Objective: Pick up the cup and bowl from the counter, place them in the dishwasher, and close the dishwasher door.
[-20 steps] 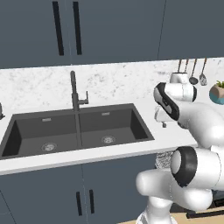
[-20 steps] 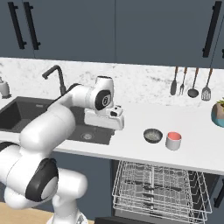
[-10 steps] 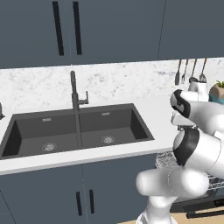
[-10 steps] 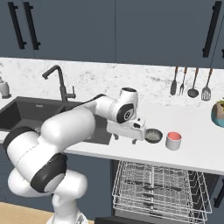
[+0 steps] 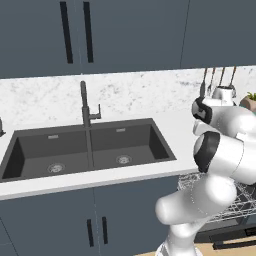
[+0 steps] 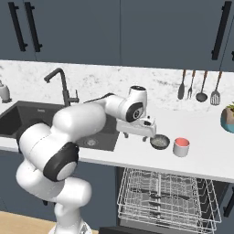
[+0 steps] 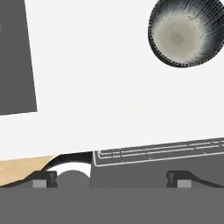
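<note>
The bowl [image 6: 159,142] sits on the table [image 6: 205,151] just beside the cup [image 6: 181,147], above the open dishwasher [image 6: 167,196]. It looks rigid, light and ribbed, best pinched across its rim. The end effector [image 6: 148,136], fingers spread wide and empty, has swung from over the sink to just beside the bowl.

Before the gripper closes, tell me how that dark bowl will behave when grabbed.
The bowl looks rigid and shallow, so probably light. Its round ribbed wall may slip between flat fingers; a rim pinch seems safer. The open gripper hangs beside it, so a nudge could slide it toward the cup.
</note>
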Tool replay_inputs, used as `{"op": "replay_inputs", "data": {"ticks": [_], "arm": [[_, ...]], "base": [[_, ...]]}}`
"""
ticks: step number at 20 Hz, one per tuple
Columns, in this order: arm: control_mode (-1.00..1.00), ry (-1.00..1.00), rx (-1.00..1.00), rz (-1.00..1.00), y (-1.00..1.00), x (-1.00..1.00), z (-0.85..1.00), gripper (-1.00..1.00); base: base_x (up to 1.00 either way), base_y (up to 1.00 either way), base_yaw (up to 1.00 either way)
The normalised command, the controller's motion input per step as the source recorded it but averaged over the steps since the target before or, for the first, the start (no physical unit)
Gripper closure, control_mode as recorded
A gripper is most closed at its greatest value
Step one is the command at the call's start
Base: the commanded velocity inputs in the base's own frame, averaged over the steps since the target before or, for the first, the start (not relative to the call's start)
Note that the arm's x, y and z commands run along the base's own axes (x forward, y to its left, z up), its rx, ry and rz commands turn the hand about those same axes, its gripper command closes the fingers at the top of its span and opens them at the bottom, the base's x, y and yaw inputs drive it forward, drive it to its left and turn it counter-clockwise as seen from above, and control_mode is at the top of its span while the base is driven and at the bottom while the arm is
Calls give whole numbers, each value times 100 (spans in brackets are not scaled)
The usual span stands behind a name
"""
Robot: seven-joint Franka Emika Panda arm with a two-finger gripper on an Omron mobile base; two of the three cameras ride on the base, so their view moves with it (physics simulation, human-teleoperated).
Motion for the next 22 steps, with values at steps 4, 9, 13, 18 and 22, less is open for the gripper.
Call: {"op": "replay_inputs", "data": {"ticks": [4, 9, 13, 18, 22], "arm": [[-100, 0, -6, 13, 15, 47, 0, -100], [-100, 0, -5, 11, 1, 43, -5, -100], [-100, 0, 0, 4, 0, 16, -8, -100], [-100, 0, 0, 0, -21, 16, -17, -100], [-100, 0, 0, 0, -23, 21, -36, -100]], "base": [[0, 0, 0], [0, 0, 0], [0, 0, 0], [0, 0, 0], [0, 0, 0]]}}
